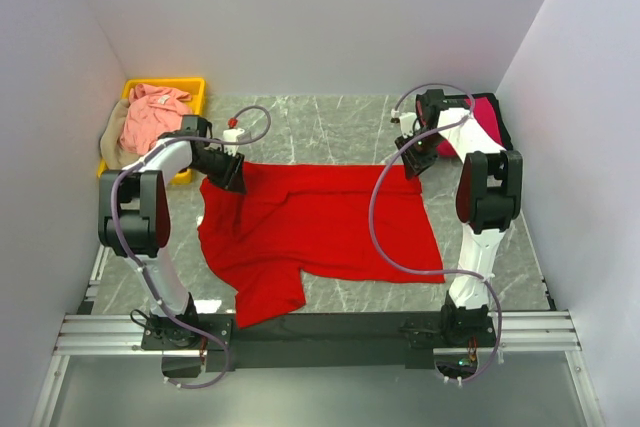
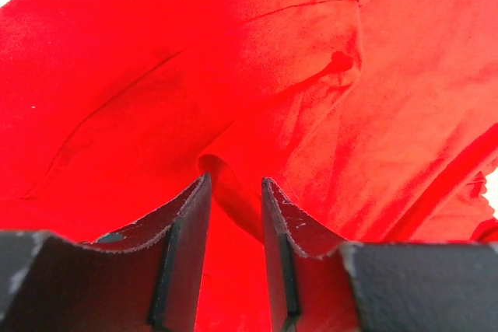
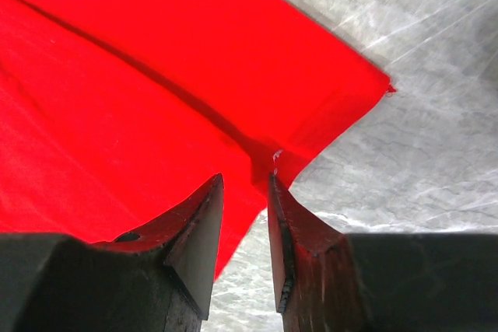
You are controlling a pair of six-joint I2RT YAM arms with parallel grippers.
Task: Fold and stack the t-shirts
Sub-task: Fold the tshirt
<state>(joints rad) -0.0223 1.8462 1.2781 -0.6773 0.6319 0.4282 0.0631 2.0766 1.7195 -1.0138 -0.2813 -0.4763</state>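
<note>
A bright red t-shirt (image 1: 320,217) lies spread across the middle of the table, its far edge lying straight between my two grippers. My left gripper (image 1: 230,173) is at its far left corner; in the left wrist view the jaws (image 2: 235,180) are part open above a fold of red cloth (image 2: 156,75). My right gripper (image 1: 410,163) is at the far right corner; in the right wrist view it (image 3: 244,177) is part open above the shirt's edge (image 3: 117,75). A crimson-magenta t-shirt (image 1: 488,117) lies at the far right. A salmon pink t-shirt (image 1: 155,117) lies over a tan one (image 1: 114,150) in the bin.
A yellow plastic bin (image 1: 192,84) stands at the far left against the wall. The grey marble table (image 1: 330,127) shows behind the red shirt and beside it (image 3: 405,153). White walls close in the left, back and right sides.
</note>
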